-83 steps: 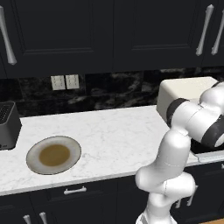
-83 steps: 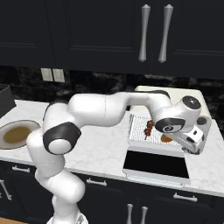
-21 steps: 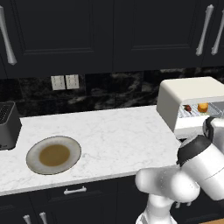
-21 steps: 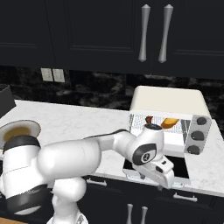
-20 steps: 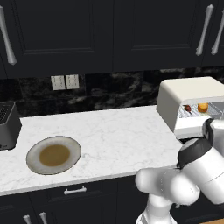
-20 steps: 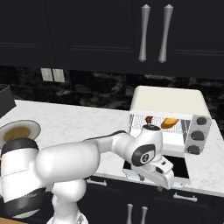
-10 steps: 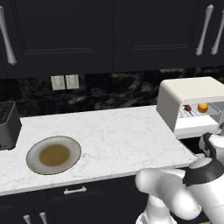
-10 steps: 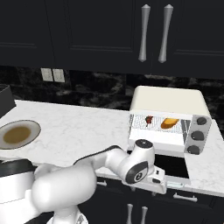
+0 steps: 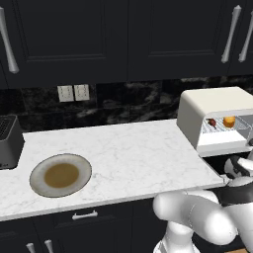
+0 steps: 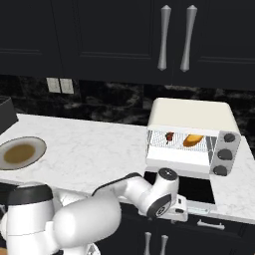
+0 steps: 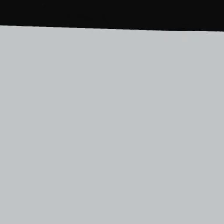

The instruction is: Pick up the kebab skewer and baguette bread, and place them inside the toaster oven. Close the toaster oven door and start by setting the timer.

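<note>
The cream-white toaster oven (image 10: 191, 117) (image 9: 207, 106) stands at the right end of the counter. Its door (image 10: 189, 188) hangs open, lying flat towards me with the dark glass facing up. On the wire rack inside lie the kebab skewer (image 10: 170, 136) (image 9: 212, 122) and, to its right, the baguette bread (image 10: 193, 140) (image 9: 229, 121). My gripper (image 10: 179, 205) sits low at the door's front edge, just beneath it, and holds nothing. Its fingers are hidden. The hand view is pressed close to a flat pale grey surface with a dark band along the top.
Three round knobs (image 10: 225, 154) line the oven's right side. A plate (image 9: 60, 174) (image 10: 20, 152) rests on the white marble counter at the left, and a dark slot toaster (image 9: 9, 141) stands at the far left. Black cabinets hang above.
The arm has folded lower, and the hand has dropped from in front of the open door to just under its front edge. The food has moved back into the oven with the rack; the door has not moved.
</note>
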You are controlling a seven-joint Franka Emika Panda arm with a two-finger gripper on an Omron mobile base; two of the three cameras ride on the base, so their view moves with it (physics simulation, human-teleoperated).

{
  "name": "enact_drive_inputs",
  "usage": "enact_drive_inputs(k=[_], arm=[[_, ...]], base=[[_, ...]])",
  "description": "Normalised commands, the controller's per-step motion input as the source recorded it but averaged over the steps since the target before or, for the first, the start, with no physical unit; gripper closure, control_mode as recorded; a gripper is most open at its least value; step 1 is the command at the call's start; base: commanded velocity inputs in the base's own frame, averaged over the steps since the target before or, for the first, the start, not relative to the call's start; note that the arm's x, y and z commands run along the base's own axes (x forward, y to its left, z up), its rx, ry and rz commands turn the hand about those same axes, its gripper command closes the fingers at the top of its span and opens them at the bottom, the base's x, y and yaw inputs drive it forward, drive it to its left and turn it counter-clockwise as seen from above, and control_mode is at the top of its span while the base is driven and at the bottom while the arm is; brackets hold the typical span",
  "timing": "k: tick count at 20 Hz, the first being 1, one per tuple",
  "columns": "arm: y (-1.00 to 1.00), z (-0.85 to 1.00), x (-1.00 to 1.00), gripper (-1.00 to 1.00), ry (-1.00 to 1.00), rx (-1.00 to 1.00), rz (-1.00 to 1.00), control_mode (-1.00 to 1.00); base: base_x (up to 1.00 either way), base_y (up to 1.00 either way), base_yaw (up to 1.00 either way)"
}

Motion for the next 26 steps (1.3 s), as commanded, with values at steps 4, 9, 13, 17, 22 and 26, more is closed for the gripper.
enact_drive_inputs(k=[4, 9, 13, 17, 22, 26], arm=[[0.01, 0.00, 0.64, -1.00, -0.10, 0.04, 0.07, -1.00], [0.23, 0.39, 0.77, -1.00, -0.17, 0.04, 0.03, -1.00], [0.27, 0.75, 1.00, -1.00, -0.22, 0.02, 0.00, -1.00], [0.22, 0.83, 1.00, -1.00, -0.21, 0.01, 0.00, -1.00], [0.22, 0.53, 1.00, -1.00, -0.12, 0.00, 0.02, -1.00], [0.15, 0.53, 1.00, -1.00, -0.04, 0.00, 0.03, -1.00]], base=[[0.00, 0.00, 0.00], [0.00, 0.00, 0.00], [0.00, 0.00, 0.00], [0.00, 0.00, 0.00], [0.00, 0.00, 0.00], [0.00, 0.00, 0.00]])
